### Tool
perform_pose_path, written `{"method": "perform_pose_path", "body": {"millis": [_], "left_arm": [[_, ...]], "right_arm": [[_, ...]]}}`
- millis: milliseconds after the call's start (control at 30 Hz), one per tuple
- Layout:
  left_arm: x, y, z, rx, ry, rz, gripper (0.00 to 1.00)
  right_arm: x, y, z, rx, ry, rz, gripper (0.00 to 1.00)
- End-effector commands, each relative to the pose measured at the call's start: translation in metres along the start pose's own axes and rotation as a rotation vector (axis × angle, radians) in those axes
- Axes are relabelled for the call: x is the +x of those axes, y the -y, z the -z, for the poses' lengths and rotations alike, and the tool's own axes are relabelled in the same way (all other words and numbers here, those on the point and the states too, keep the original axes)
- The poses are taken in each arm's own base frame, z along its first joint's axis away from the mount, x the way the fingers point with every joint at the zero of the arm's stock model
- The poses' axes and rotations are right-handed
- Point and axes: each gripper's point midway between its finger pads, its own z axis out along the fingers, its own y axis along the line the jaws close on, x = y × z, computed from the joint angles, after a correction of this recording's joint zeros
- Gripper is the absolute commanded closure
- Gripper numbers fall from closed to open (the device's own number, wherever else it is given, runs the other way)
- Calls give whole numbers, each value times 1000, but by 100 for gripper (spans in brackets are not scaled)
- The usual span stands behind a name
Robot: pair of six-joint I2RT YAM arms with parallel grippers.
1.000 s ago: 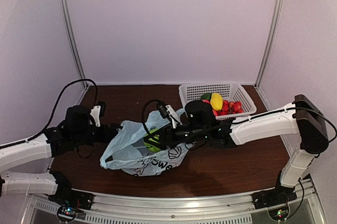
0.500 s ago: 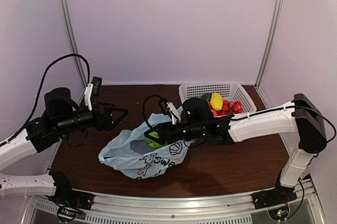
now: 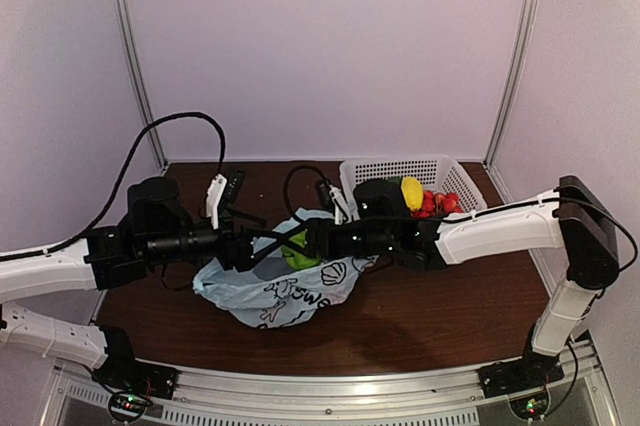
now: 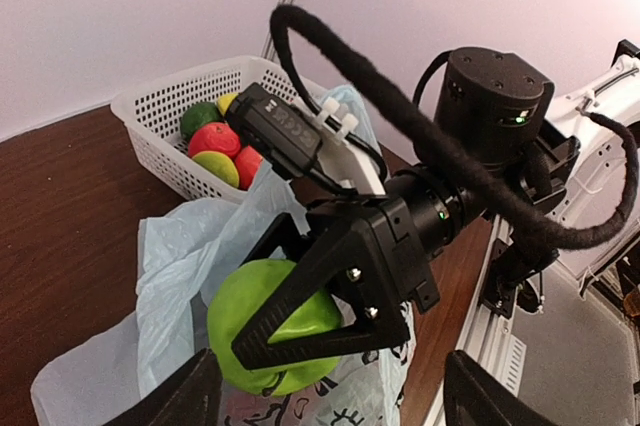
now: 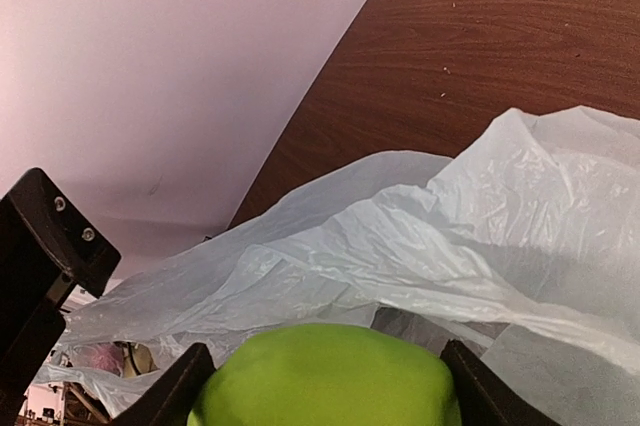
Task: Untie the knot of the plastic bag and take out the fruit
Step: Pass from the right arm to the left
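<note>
A second ago my left gripper (image 3: 268, 243) sat low at the left edge of the plastic bag (image 3: 280, 296). Half a second ago it was lifted clear and pulled back to the left. Now it has swung in over the bag's mouth, with its jaws spread wide and nothing between them, and its tips are just beside my right gripper (image 3: 303, 244). My right gripper has kept its hold on the green apple (image 4: 250, 311) throughout, with a finger pressed against each side. It has carried the apple a little further back than a second ago, so the apple now sits at the bag's open mouth with the pale blue film bunched around and below it. The bag has shifted with this: its left side has gathered inward, and its printed face lies toward the near edge. Behind my right arm the white perforated basket (image 3: 455, 172) already holds a yellow fruit (image 3: 411, 192) and several red fruits (image 3: 442, 203), as it did before. Everything rests on a dark brown wood-grain table (image 3: 450, 296). Plain pale walls (image 3: 330, 46) close it in on three sides, metal posts (image 3: 517, 56) stand in the back corners, and a slotted metal rail (image 3: 330, 386) runs along the near edge.
</note>
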Motion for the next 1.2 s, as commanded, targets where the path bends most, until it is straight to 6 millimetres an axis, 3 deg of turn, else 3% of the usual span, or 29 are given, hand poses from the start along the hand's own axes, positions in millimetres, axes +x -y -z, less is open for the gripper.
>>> {"method": "perform_pose_path", "body": {"millis": [0,367,800,1000,1167], "left_arm": [[6,-5,-4,1,41,46,24],[28,-14,-31,-2,-8,96,20],[28,-6,-51,72,-5,102,8],[28,-6,-59,73,-18,103,9],[26,-4,-61,71,-8,106,16]], "right_arm": [[-16,-8,10,-43,51,-39,41],[-22,-27,21,-123,65,-65,40],[-24,-31,22,-132,62,-69,40],[-22,-28,21,-126,60,-72,40],[-19,-26,21,-120,52,-74,38]]}}
